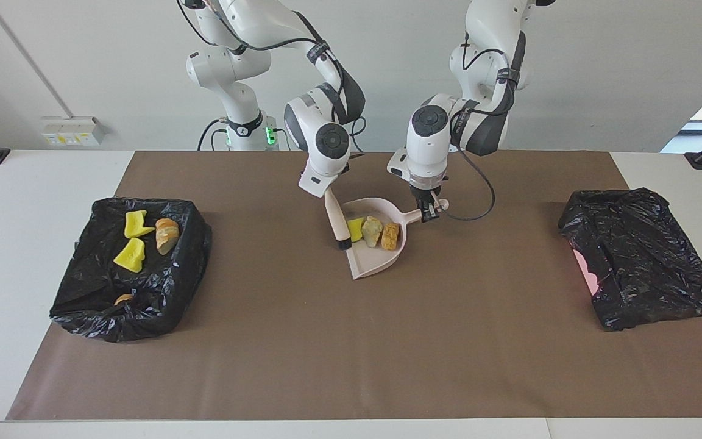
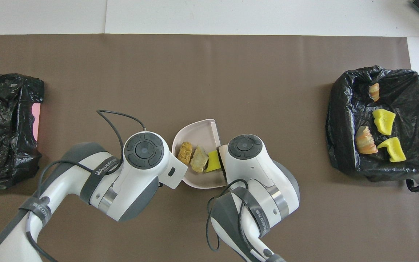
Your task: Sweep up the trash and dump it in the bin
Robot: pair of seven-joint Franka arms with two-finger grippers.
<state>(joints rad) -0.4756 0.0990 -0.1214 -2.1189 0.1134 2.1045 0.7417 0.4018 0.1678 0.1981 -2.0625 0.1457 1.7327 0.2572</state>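
Pink brush point(image 1: 339, 223) shows facing; overhead, right arm hides it.

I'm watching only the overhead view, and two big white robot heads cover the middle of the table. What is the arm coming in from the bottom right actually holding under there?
Observer: The right gripper is shut on the handle of a pale pink brush.
Operator: And the other arm?
Observer: The left gripper is shut on the end of the handle of the dustpan.
Operator: Where is the brush's tip?
Observer: The brush stands tilted, dark bristles down at the dustpan's open edge, right beside the yellow chunk.
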